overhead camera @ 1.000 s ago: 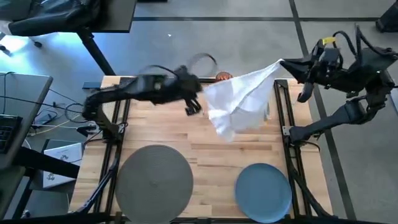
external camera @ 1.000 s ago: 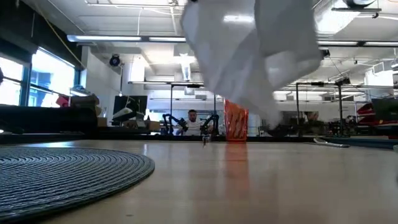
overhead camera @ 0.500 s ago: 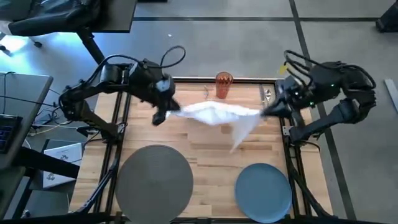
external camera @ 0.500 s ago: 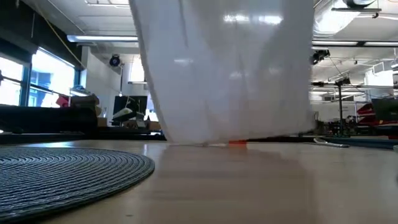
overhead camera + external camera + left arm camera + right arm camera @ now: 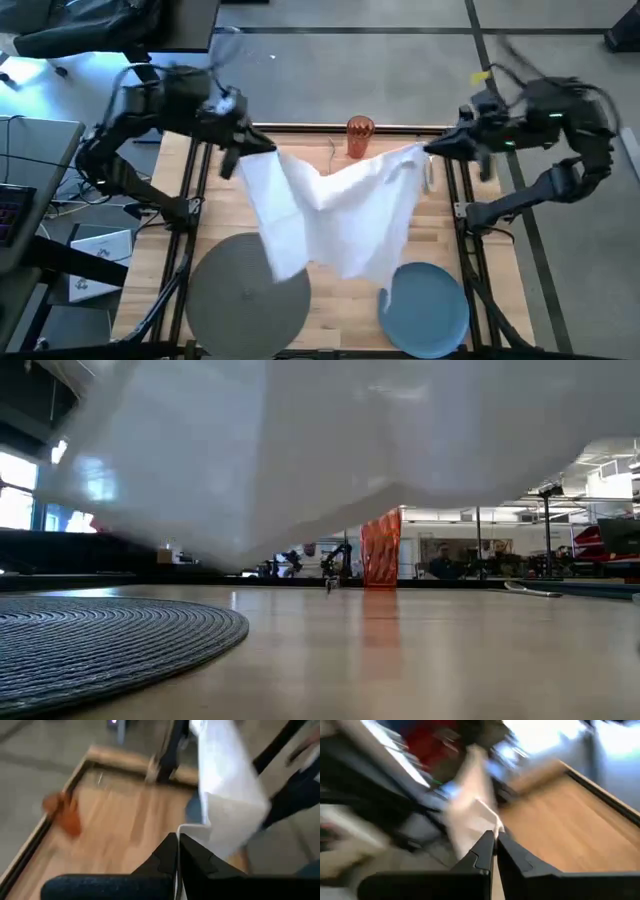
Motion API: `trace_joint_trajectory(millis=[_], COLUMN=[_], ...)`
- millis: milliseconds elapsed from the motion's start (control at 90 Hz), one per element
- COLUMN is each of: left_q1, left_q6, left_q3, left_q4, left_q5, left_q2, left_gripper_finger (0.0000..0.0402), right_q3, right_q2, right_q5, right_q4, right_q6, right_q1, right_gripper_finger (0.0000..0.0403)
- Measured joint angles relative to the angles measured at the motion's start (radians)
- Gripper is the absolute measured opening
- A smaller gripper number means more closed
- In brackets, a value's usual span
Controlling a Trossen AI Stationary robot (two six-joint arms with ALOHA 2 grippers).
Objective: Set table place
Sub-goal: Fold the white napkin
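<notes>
A white napkin (image 5: 335, 215) hangs spread wide over the middle of the table (image 5: 330, 300), with its top edge sagging between my two grippers. My left gripper (image 5: 234, 156) is shut on its far-left corner and my right gripper (image 5: 432, 150) is shut on its far-right corner. In the low view the napkin (image 5: 300, 450) fills the upper picture, and its lower edge is clear of the wood. The orange tumbler (image 5: 359, 136) stands upright at the far edge. The grey placemat (image 5: 245, 295) lies near left and the blue plate (image 5: 428, 305) near right. My left gripper pinches a top corner of the napkin (image 5: 186, 829) between its two shut fingers. The sheet hangs from there, lifted off the table. My right gripper pinches the other top corner (image 5: 492, 822) between its shut fingers. The napkin's top edge runs slack from it toward the left gripper.
Silver cutlery (image 5: 530, 590) lies by the table's far right edge. The black rail frame (image 5: 462, 215) runs along the table's sides. Bare wood shows between the placemat and the plate.
My left gripper has gone toward the table's left edge and then its far edge. My right gripper came down toward the table, then rose a little. The napkin was bunched under the right gripper. It was then drawn out between both and now hangs opened as a wide sheet.
</notes>
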Motion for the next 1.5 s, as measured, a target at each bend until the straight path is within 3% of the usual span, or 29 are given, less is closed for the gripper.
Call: trace_joint_trajectory(millis=[89, 267, 356, 544, 689, 900, 1011, 1078, 1178, 1267, 1322, 1389, 1500], left_q1=[0.020, 0.044, 0.053, 0.062, 0.070, 0.052, 0.020, 0.001, -0.028, -0.050, -0.061, -0.066, -0.022], left_q6=[0.066, 0.211, 0.264, 0.303, 0.303, 0.290, 0.241, 0.206, 0.127, 0.011, -0.090, -0.174, -0.199], left_q3=[-0.096, -0.267, -0.335, -0.385, -0.386, -0.386, -0.386, -0.386, -0.386, -0.381, -0.357, -0.318, -0.298], left_q4=[-0.018, 0.032, 0.057, 0.121, 0.164, 0.101, 0.011, -0.051, -0.147, -0.173, -0.140, -0.079, 0.035], left_q5=[-0.099, -0.424, -0.532, -0.606, -0.597, -0.490, -0.339, -0.169, 0.180, 0.511, 0.620, 0.637, 0.556], left_q2=[0.044, 0.099, 0.130, 0.132, 0.135, 0.124, 0.097, 0.078, 0.036, -0.007, -0.032, -0.062, -0.093], left_gripper_finger=[0.0000, 0.0000, 0.0000, 0.0000, 0.0000, 0.0000, 0.0000, 0.0000, 0.0000, 0.0000, 0.0000, 0.0000, 0.0000], right_q3=[-0.113, -0.412, -0.538, -0.655, -0.702, -0.751, -0.752, -0.752, -0.752, -0.752, -0.741, -0.702, -0.631], right_q2=[0.009, -0.001, 0.002, 0.001, -0.001, -0.001, -0.022, -0.042, -0.074, -0.104, -0.123, -0.142, -0.157], right_q5=[0.053, 0.153, 0.218, 0.325, 0.378, 0.239, 0.089, -0.091, -0.470, -0.845, -0.991, -0.996, -0.840], right_q4=[-0.050, -0.057, -0.051, -0.005, 0.029, 0.056, 0.057, 0.057, 0.066, 0.154, 0.253, 0.378, 0.478], right_q6=[-0.054, -0.142, -0.146, -0.148, -0.215, -0.278, -0.276, -0.276, -0.237, -0.070, 0.057, 0.111, 0.082], right_q1=[-0.051, -0.129, -0.158, -0.190, -0.213, -0.208, -0.177, -0.157, -0.111, -0.072, -0.051, -0.040, -0.100], right_gripper_finger=[0.0000, 0.0000, 0.0000, 0.0000, 0.0000, 0.0000, 0.0000, 0.0000, 0.0000, 0.0000, 0.0000, 0.0000, 0.0000])
